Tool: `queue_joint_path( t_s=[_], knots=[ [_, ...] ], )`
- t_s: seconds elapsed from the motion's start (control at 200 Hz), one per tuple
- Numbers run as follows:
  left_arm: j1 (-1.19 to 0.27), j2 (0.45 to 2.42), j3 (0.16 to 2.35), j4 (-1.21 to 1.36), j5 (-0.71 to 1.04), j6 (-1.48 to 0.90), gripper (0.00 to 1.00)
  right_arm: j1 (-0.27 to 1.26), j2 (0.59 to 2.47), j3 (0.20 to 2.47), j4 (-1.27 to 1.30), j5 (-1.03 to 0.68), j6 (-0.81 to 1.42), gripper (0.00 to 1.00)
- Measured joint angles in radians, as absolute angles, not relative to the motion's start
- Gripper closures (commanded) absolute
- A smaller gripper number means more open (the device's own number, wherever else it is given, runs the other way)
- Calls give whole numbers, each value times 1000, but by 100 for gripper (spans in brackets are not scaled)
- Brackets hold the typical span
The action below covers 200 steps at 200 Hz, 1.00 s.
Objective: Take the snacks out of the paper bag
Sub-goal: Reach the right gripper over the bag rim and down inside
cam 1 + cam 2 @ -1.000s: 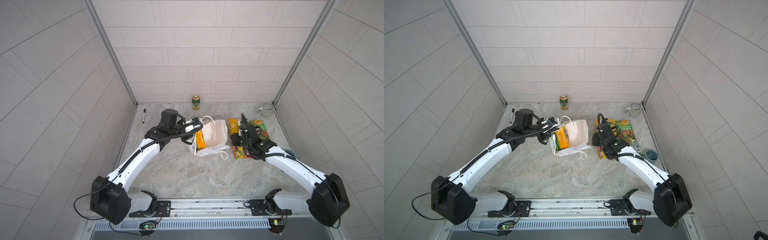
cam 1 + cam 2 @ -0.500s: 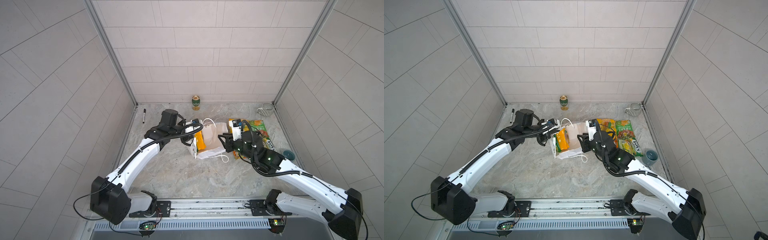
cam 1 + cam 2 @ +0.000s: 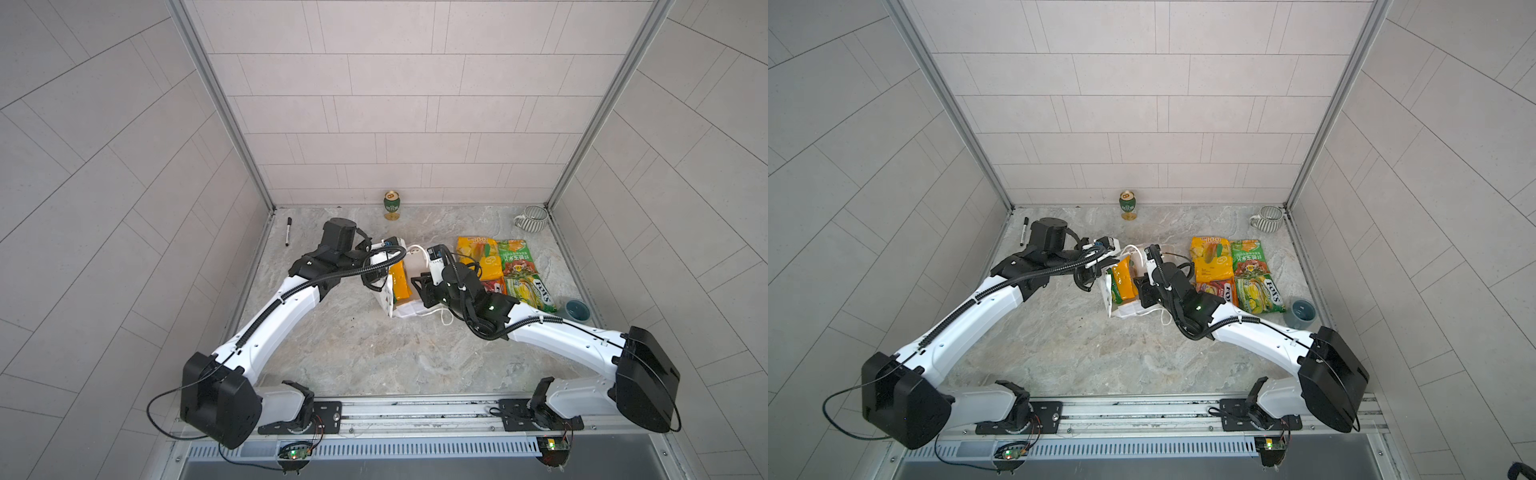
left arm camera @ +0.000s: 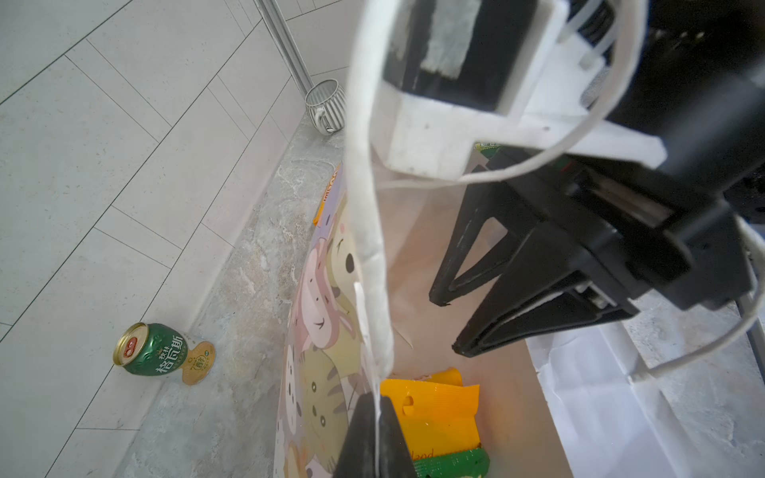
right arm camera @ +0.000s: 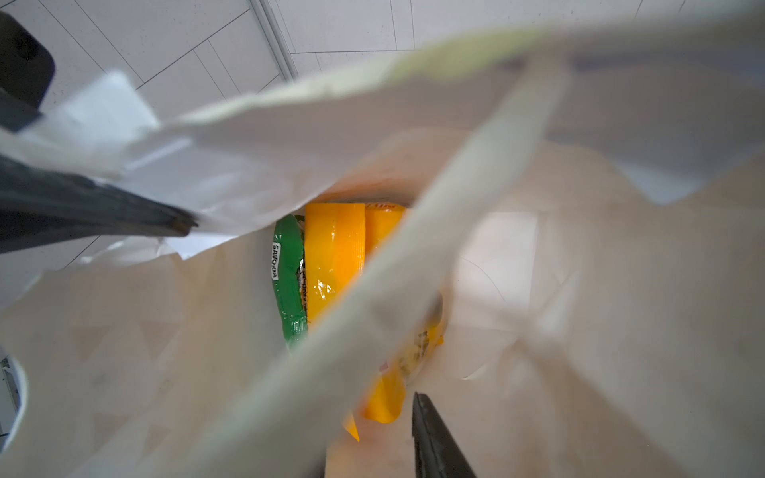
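Right arm, off the pile of glossy packets (image 3: 478,253) on the counter (image 3: 374,353), is now reaching into the white paper gift bag with cartoon faces (image 4: 323,331) | left fingers (image 4: 360,443) pinching shut on its rim | right fingers (image 4: 517,331) part-open, empty, nearing glossy yellow-orange plastic snack packet (image 5: 333,256) inside | risk: white cord handle (image 5: 414,269) crossing the path, possibly snagging, dragging bag.

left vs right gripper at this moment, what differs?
The left gripper is shut, pinching the rim of the paper bag; the right gripper is open and holds nothing. The left gripper sits at the bag's edge; the right gripper points into its mouth, toward the yellow packet inside. Both are black-fingered and working at the same bag.
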<state>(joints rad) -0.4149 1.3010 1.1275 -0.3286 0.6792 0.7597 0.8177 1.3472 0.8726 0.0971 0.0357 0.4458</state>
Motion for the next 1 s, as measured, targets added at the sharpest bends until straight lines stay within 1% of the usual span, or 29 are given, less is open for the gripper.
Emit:
queue_joint_path(
  t_s=[0.145, 0.31, 0.49, 0.585, 0.67, 0.886, 1.001],
  knots=[
    [-416, 1301, 1128, -328, 676, 757, 100, 819, 1390, 865, 141, 35, 447, 64],
    [-416, 1301, 1127, -327, 671, 752, 100, 825, 1383, 844, 171, 35, 447, 63],
    [-416, 1301, 1128, -323, 668, 743, 100, 838, 1274, 749, 236, 43, 427, 63],
    [-416, 1301, 1127, -319, 665, 736, 100, 842, 1198, 676, 310, 47, 399, 63],
    [-416, 1301, 1127, -318, 664, 732, 100, 845, 1171, 625, 379, 42, 368, 63],
    [-416, 1301, 1127, -313, 658, 730, 100, 873, 1239, 601, 429, 5, 305, 66],
    [-416, 1301, 1127, -311, 659, 730, 100, 878, 1275, 605, 443, 3, 295, 66]
  ],
)
